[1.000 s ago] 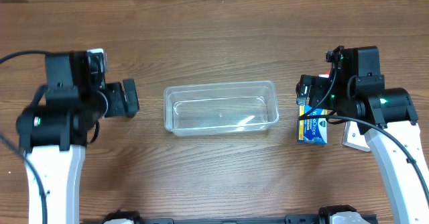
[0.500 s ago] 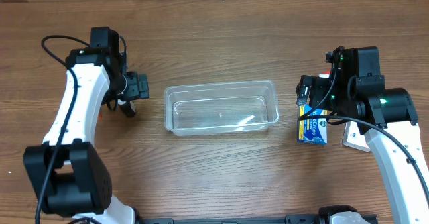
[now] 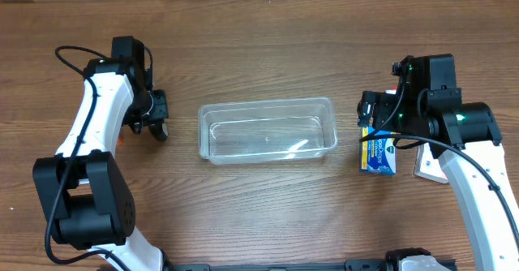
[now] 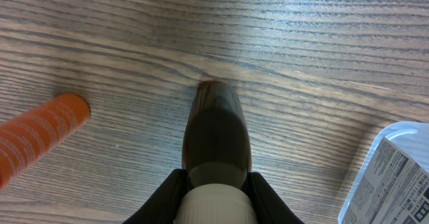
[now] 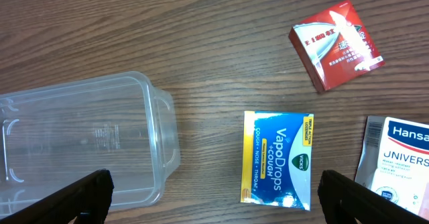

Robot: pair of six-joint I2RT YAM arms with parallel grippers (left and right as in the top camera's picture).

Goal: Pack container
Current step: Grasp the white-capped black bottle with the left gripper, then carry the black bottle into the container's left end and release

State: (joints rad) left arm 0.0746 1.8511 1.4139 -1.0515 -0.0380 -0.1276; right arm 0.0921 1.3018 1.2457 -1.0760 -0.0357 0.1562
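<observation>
Nothing is packed yet: on the tabletop the container sits in the centre, empty, between the arms. The right pincer hangs spread wide over the blue VapoDrops box. Its wrist view shows a red box that the overhead view mostly hides. The left pincer clamps a brown bottle, plain only from its wrist.
</observation>
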